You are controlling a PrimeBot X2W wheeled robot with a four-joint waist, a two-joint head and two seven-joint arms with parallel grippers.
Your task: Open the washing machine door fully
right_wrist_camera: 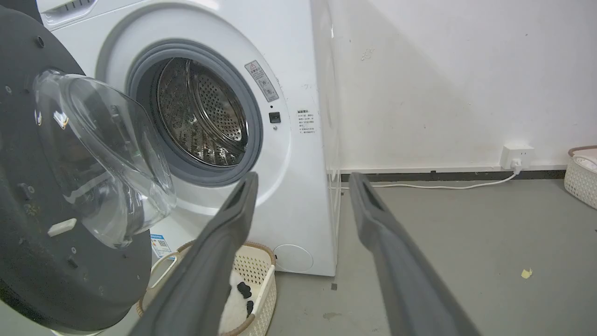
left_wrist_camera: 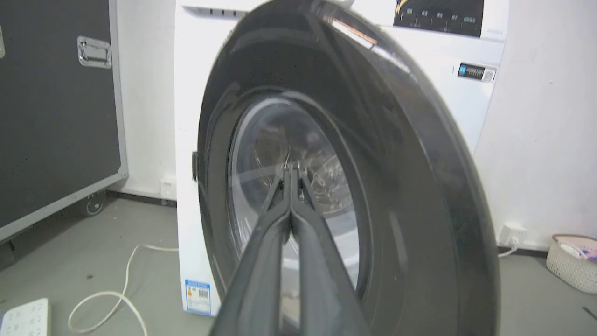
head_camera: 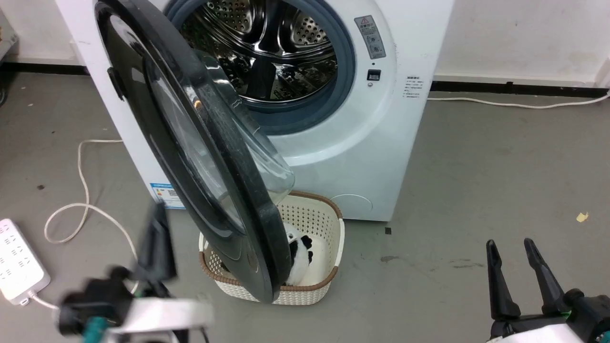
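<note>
Basket (head_camera: pixel 307 295) under washing machine door (head_camera: pixel 200 152): black-white soft item (head_camera: pixel 300 259) inside.

Looks like a bare test room or lab rather than a home. A washer (head_camera: pixel 362 157) sits on a grey concrete floor (head_camera: pixel 500 181) by a plain white wall (right_wrist_camera: pixel 443 84). A wheeled flight case (left_wrist_camera: pixel 56 116) fills the left of the left wrist view, and a power strip (head_camera: pixel 19 262) lies loose at the head view's lower left.

**Odds and ends on the concrete**

On the grey floor (head_camera: pixel 476 166) sits a cream perforated plastic basket with a brown rim (head_camera: pixel 330 238), holding a black-and-white soft bundle (head_camera: pixel 300 252). A white power strip (head_camera: pixel 19 259) lies well apart from it, with a looped white cable (head_camera: pixel 81 190) near. A black metal-edged wheeled case (left_wrist_camera: pixel 56 116) stands off to the side.
</note>
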